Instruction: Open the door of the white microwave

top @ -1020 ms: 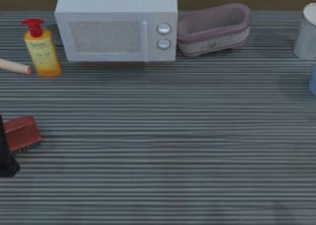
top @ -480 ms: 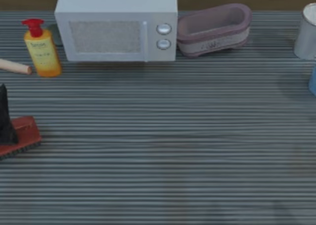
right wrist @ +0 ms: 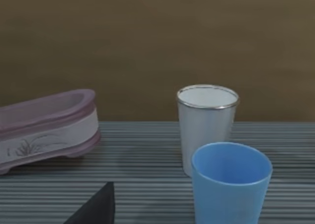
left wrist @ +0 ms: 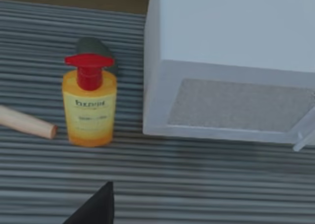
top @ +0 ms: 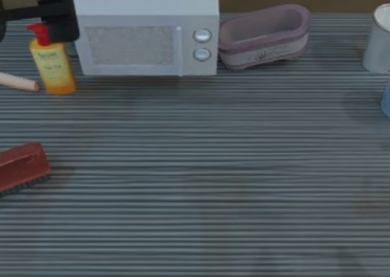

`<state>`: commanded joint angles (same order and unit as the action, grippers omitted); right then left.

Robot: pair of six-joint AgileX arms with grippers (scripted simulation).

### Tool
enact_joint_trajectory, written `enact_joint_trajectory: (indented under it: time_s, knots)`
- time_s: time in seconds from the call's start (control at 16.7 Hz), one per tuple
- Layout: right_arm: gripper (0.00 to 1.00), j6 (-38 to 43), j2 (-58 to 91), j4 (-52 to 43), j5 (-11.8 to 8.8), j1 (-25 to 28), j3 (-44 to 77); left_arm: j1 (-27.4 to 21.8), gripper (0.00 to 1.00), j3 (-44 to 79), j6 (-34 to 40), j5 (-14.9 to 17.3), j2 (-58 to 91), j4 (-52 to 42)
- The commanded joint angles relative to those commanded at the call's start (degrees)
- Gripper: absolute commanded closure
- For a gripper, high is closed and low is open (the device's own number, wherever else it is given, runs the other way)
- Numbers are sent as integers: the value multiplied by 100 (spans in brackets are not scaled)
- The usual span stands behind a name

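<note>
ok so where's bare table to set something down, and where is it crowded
Free: the wide stretch in front of the microwave and tub, right of the brush. Crowded: back-left corner, where the left gripper hovers over the bottle by the dowel; cups fill the back-right.

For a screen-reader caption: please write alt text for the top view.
A boxy white microwave stands at the table's far edge, its mesh-windowed door shut. The left arm's black pincer hovers by its left side, above a yellow pump bottle.
</note>
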<state>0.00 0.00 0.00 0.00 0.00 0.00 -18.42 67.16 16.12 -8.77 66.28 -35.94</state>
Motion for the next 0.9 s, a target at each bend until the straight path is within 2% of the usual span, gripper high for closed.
enact_joint_trajectory:
  time_s: [0.48,0.72,0.9]
  knots:
    - [0,0,0,0,0,0,0,-1071,0,4438,1017,-573,4347,-2241]
    - [0,0,0,0,0,0,0,-1400,0,5715,1311,-718,5581,-2861]
    - [0,0,0,0,0,0,0,-1496,0,6048,1394,-754,5912,-3029]
